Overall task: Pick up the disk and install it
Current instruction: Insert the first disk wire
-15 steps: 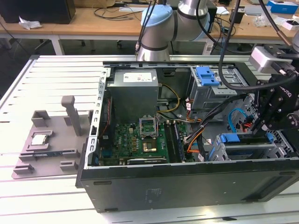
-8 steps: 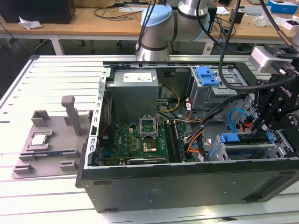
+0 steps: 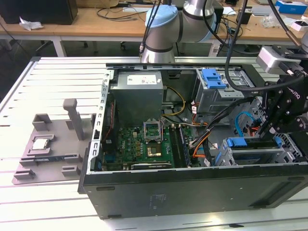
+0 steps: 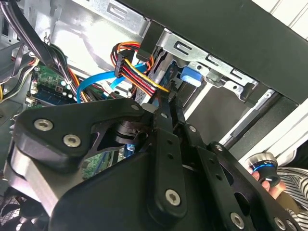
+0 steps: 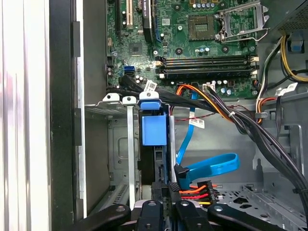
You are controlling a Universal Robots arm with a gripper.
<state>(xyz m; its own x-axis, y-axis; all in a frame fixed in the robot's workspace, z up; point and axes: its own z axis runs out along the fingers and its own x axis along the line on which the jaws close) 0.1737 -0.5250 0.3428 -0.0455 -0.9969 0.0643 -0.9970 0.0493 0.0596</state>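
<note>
The gripper (image 5: pixel 162 192) is pinched on the disk (image 5: pixel 154 130), which stands on edge in the drive cage (image 5: pixel 130 144) at the computer case's (image 3: pixel 192 187) corner on the exterior view's right. It looks stiff, fairly heavy and shock-sensitive; I'd grip the metal flanks, not the blue carrier. The white cable tag (image 5: pixel 196 122) carries print too small to read

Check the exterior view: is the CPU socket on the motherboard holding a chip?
No. The CPU socket sits open and bare, while a square silver chip rests on the grey fixture outside the case.
</note>
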